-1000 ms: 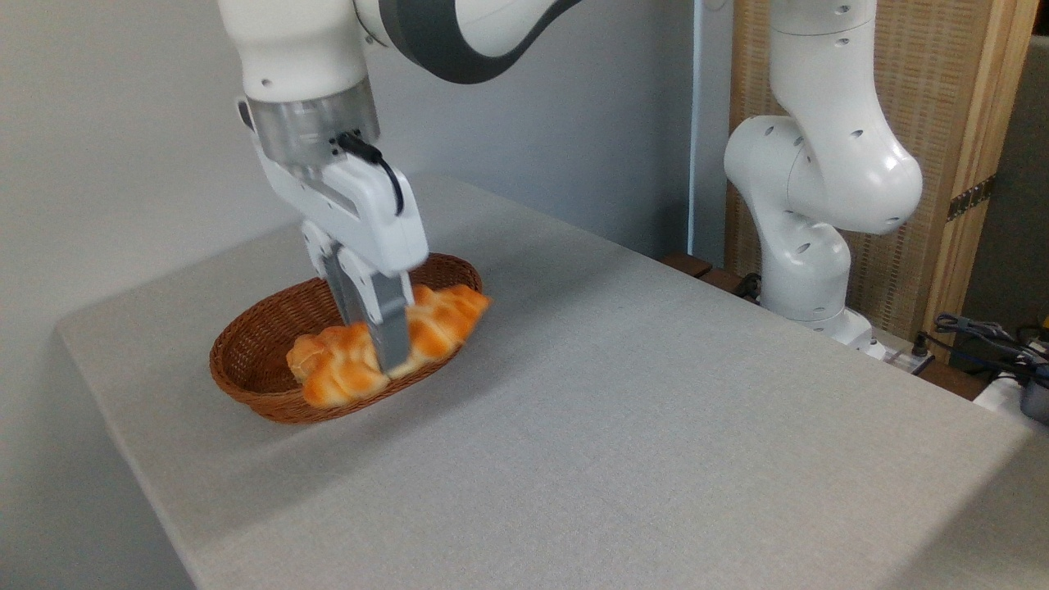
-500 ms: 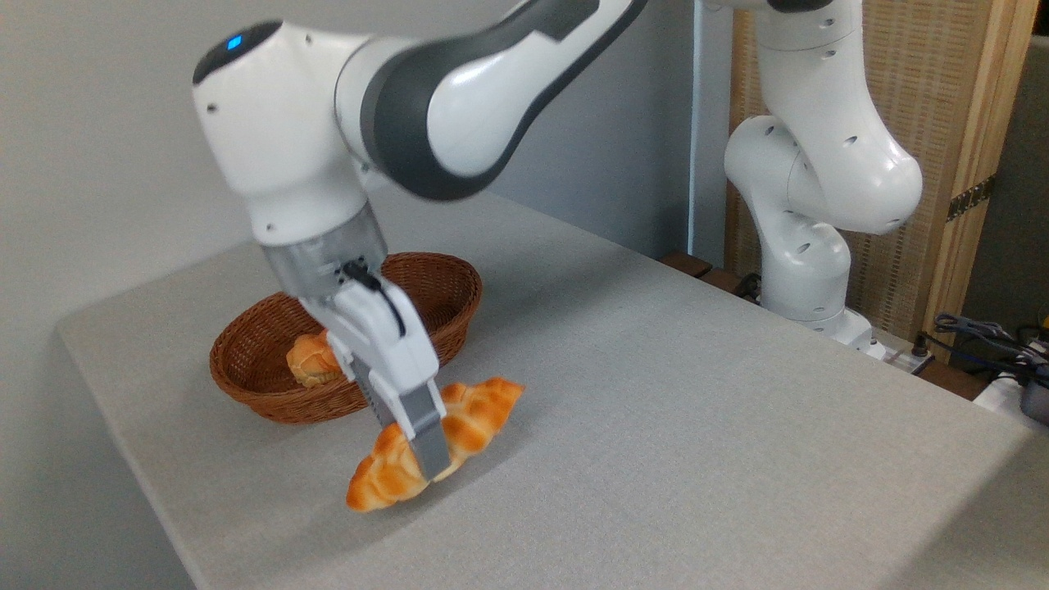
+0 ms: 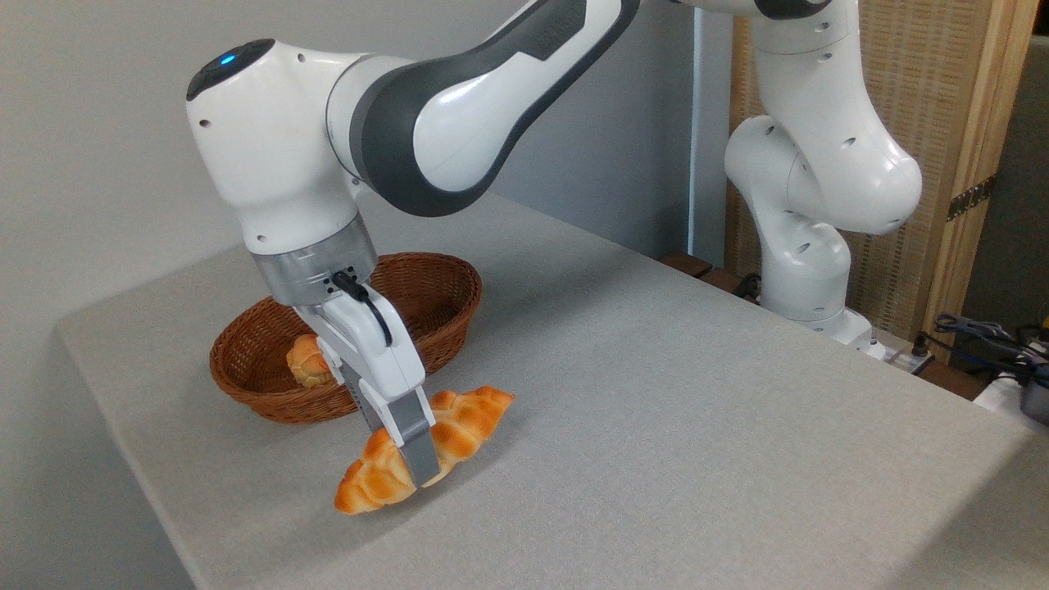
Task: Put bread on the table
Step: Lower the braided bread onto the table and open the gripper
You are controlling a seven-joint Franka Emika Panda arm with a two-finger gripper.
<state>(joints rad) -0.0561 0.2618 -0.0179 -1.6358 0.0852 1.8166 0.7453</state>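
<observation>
Left of everything, the basket [image 3: 344, 344] now holds only a small roll [image 3: 308, 360]. Just right and in front of the basket, we have carried the bread [image 3: 426, 451] out and lowered it nearly onto the counter [image 3: 697, 426]. Our gripper [image 3: 414, 459] has opened around its middle. Long, braided, golden-orange, it tilts left-end down; release is under way.

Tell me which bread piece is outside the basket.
The long braided loaf, being let go from the pincer low over the table. The small round roll sits inside the basket.
</observation>
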